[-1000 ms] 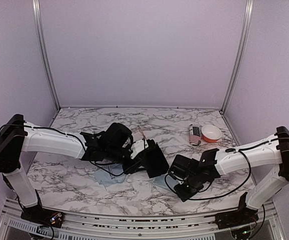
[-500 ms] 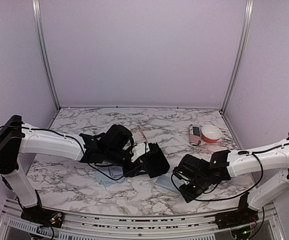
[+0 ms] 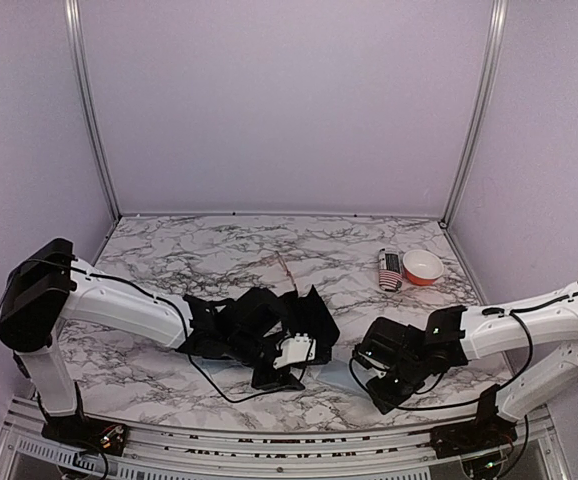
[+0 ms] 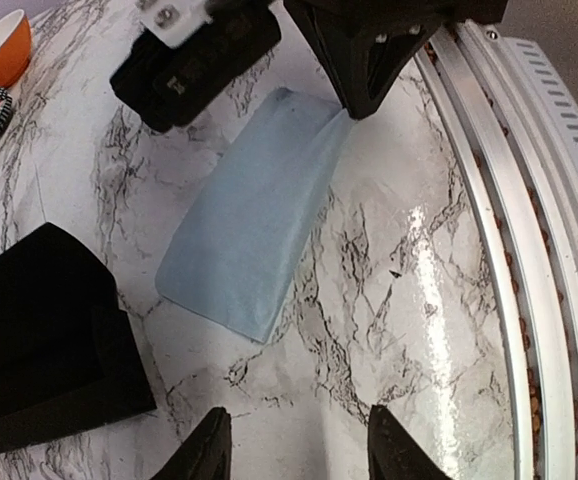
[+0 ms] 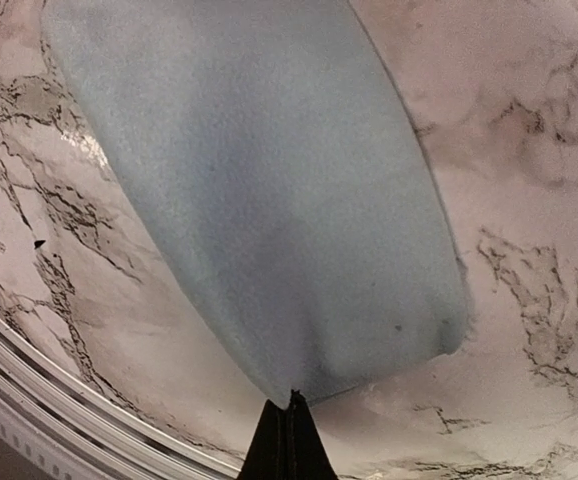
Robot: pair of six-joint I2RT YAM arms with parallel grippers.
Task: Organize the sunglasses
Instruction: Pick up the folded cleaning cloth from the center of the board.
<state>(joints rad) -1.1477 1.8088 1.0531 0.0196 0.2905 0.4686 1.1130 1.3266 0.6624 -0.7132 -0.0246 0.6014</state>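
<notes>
No pair of sunglasses shows clearly; a thin pinkish wire shape point(image 3: 283, 267) behind the black case point(image 3: 311, 316) is too small to identify. A pale blue cloth point(image 4: 254, 220) lies flat on the marble between both grippers. My right gripper point(image 5: 291, 440) is shut on the cloth's point(image 5: 269, 180) near edge, pinching one corner. In the left wrist view its black tip point(image 4: 347, 100) meets that corner. Short of the cloth's other end, my left gripper point(image 4: 299, 455) stands open with only bare marble between its fingers. The open case point(image 4: 39, 330) lies just behind it.
An orange bowl point(image 3: 423, 266) and a stars-and-stripes case point(image 3: 390, 270) stand at the back right. The metal rail point(image 4: 529, 200) of the table's near edge runs close beside the cloth. Both arms cross the table's front half.
My left arm has come off the black case toward the near edge and its jaws have widened. My right gripper has shut on the cloth's corner and shifted slightly right.
</notes>
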